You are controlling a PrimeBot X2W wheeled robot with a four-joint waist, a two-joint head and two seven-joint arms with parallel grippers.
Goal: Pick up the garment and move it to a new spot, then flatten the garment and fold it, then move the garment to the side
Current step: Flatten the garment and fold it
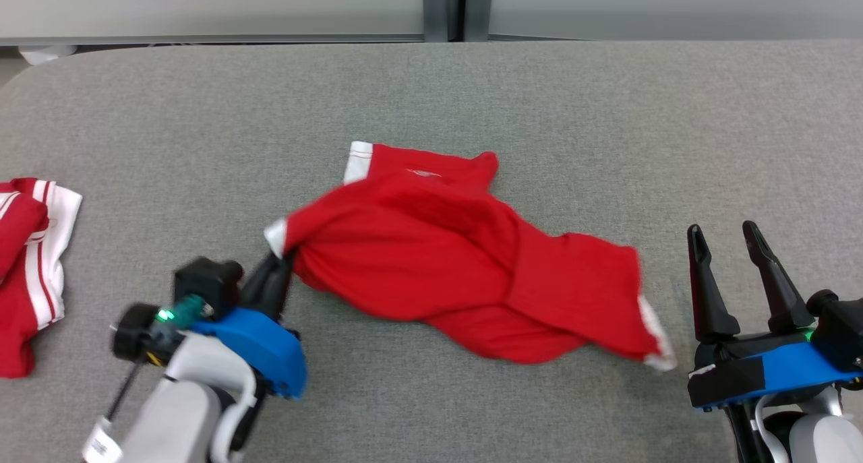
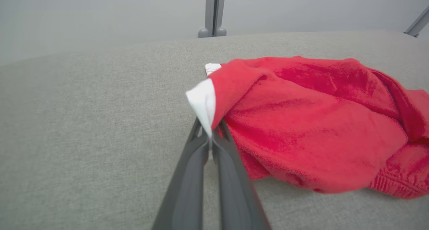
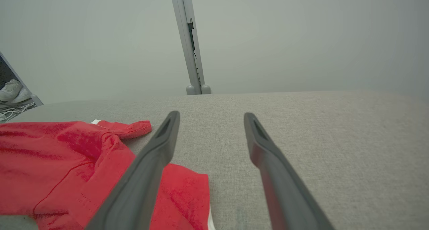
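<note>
The garment [image 1: 465, 261] is a crumpled red shirt with white trim, lying in the middle of the grey table [image 1: 431, 92]. My left gripper [image 1: 282, 255] is shut on its near-left white-edged corner, and the left wrist view shows the garment [image 2: 311, 123] with that white hem pinched between the closed fingers [image 2: 187, 176] of the left gripper [image 2: 210, 131]. My right gripper [image 1: 729, 237] stands open just right of the garment's white-trimmed right end, holding nothing. In the right wrist view the right gripper [image 3: 209, 118] has its spread fingers over bare table, with the garment [image 3: 67, 166] to the left.
Another red and white garment [image 1: 30, 267] lies at the table's left edge. A grey wall with a vertical post [image 1: 445, 8] runs behind the table's far edge. In the right wrist view, white shoes [image 3: 11, 91] and cables sit on the floor at far left.
</note>
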